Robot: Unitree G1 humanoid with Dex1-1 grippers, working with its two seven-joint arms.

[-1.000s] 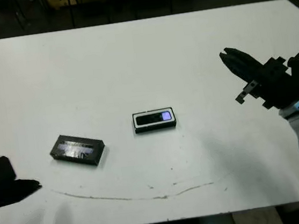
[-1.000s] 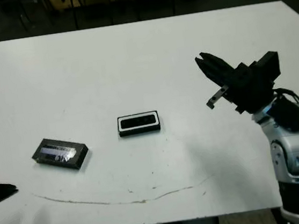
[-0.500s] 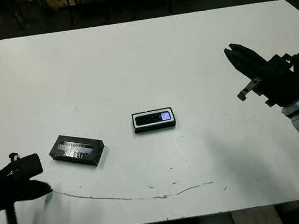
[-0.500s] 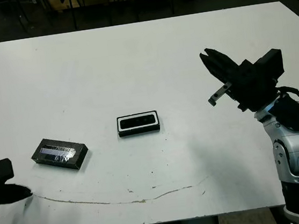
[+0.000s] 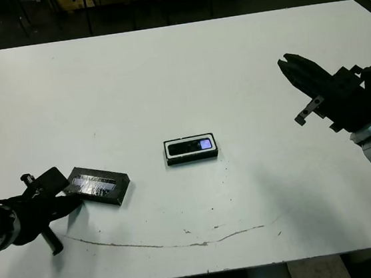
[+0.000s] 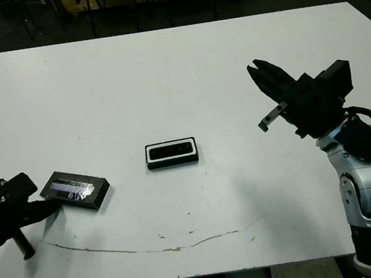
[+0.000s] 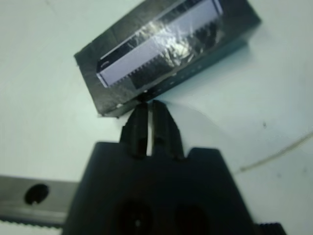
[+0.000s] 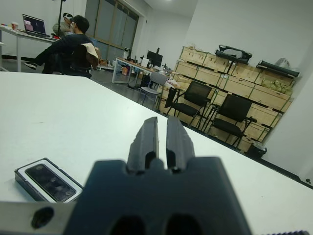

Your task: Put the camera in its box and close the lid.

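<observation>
Since a second ago the left gripper (image 7: 148, 108) has come in from the table's near-left edge, its two black fingers pressed nearly together and their tips just beside the flat black lid with the silvery strip (image 5: 97, 185). The slim black camera with the glowing blue-purple patch (image 5: 191, 145) already lies inside the shallow black box with white lining (image 5: 168, 153) at mid-table, so only picking up the lid and closing remain, by my judgement. The right gripper (image 5: 287, 68), its fingers also nearly together, hangs well apart to the right, above the table.

On the white tabletop (image 6: 164, 67), the camera (image 6: 171, 151) lies inside the box (image 6: 172, 161) at centre. The lid (image 6: 75, 189) rests left, the left gripper (image 6: 46, 207) just beside it; the right gripper (image 6: 259, 77) hovers far right.
</observation>
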